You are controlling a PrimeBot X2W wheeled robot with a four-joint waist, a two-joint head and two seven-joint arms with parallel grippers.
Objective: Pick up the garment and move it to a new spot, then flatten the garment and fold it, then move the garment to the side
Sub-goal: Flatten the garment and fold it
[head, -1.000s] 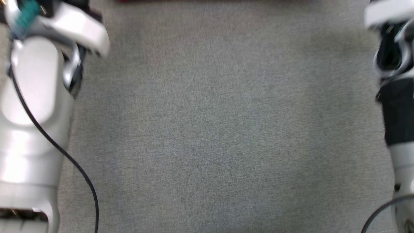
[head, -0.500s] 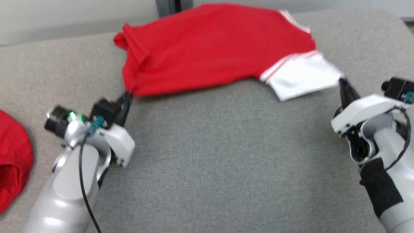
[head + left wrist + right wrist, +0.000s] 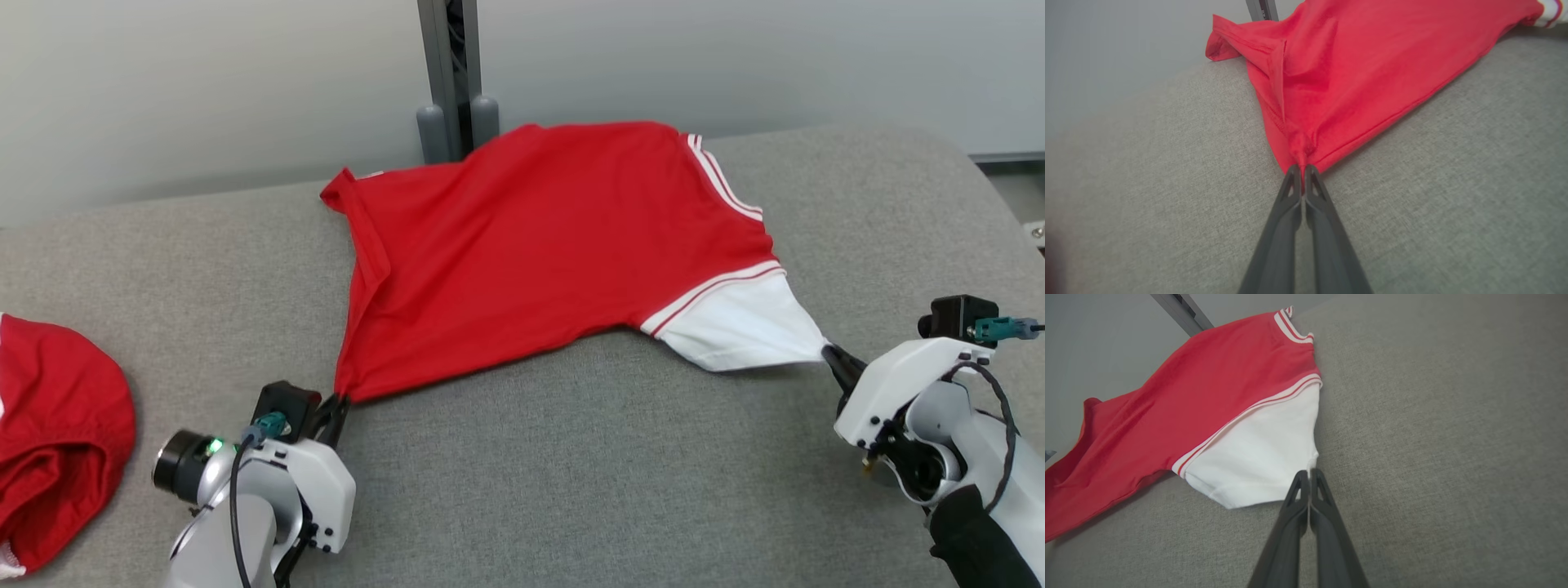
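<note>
- Grey woven cloth covers the worktop [image 3: 571,490], which runs back to a pale wall [image 3: 204,90] with a dark metal post [image 3: 449,65] at the top centre of the frame.
- The garment [image 3: 531,245] is a red shirt with a white sleeve [image 3: 735,331] edged in thin red and white stripes. It lies in the upper middle of the head view, and its far edge reaches the worktop's back rim.
- The left pincer [image 3: 337,404] is closed tight on the red hem corner at lower left. The right pincer [image 3: 831,356] is closed tight on the tip of the white sleeve at centre right.
- Both holds are tip-only pinches on thin, soft knit. I judge that a sharp pull could slip a corner free, and the sleeve tip looks the slimmer hold.
- The near edge curves inward between the pincers and a fold runs down the shirt's left side, so uneven pulling may set creases rather than flatten them.
- Another red cloth [image 3: 57,441] lies bunched at the left edge, well apart. A wide sweep of the left arm could catch it.
</note>
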